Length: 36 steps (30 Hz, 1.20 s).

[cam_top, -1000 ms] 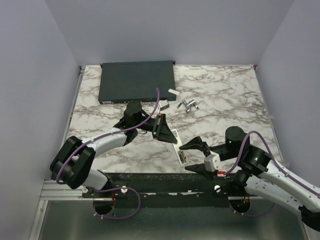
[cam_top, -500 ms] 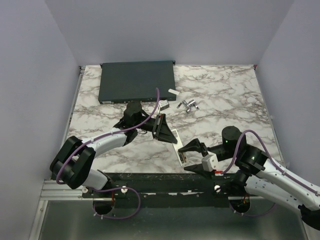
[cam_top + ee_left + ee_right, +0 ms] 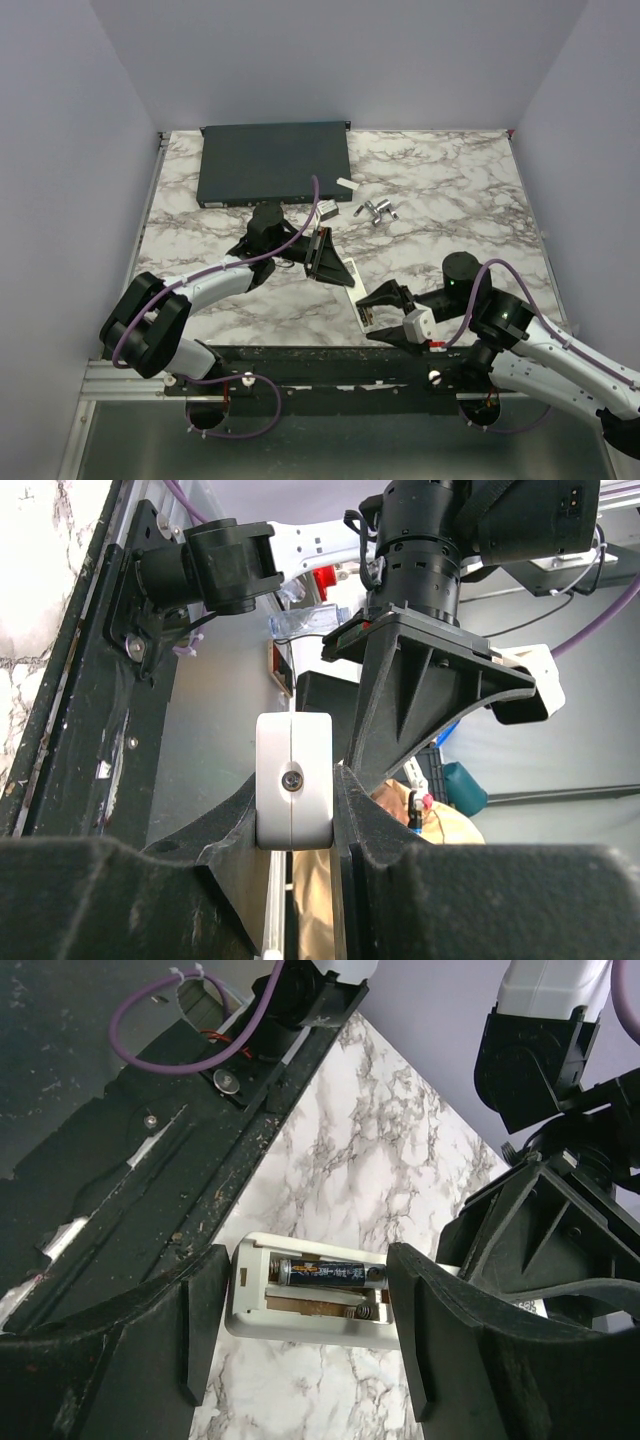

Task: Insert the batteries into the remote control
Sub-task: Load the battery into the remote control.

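Right fingers (image 3: 205, 1320) open, straddling the slim white plastic remote control (image 3: 300, 1328), apparently not touching; one dark cylindrical battery (image 3: 325, 1273) sits inside; left fingers (image 3: 220, 825) clamp the remote's end.

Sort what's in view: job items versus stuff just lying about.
Job: remote control; battery seated in its compartment; left pincer clamping the remote; right pincer open around it.
Lying about: dark-grey box; silvery metal piece.
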Each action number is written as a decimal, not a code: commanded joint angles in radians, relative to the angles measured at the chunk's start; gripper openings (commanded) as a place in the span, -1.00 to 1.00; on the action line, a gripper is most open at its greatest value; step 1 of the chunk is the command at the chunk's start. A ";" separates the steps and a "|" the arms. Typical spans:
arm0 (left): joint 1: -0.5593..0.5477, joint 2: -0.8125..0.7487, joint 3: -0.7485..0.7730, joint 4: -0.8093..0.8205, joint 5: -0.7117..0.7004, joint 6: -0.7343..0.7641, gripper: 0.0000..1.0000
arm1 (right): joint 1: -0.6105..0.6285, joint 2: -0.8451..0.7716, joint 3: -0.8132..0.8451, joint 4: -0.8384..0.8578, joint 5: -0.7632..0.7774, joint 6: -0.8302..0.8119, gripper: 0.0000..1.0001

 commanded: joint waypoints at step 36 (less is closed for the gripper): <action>-0.006 -0.015 0.001 0.138 0.012 -0.078 -1.00 | 0.008 0.018 0.019 -0.083 0.013 -0.022 0.05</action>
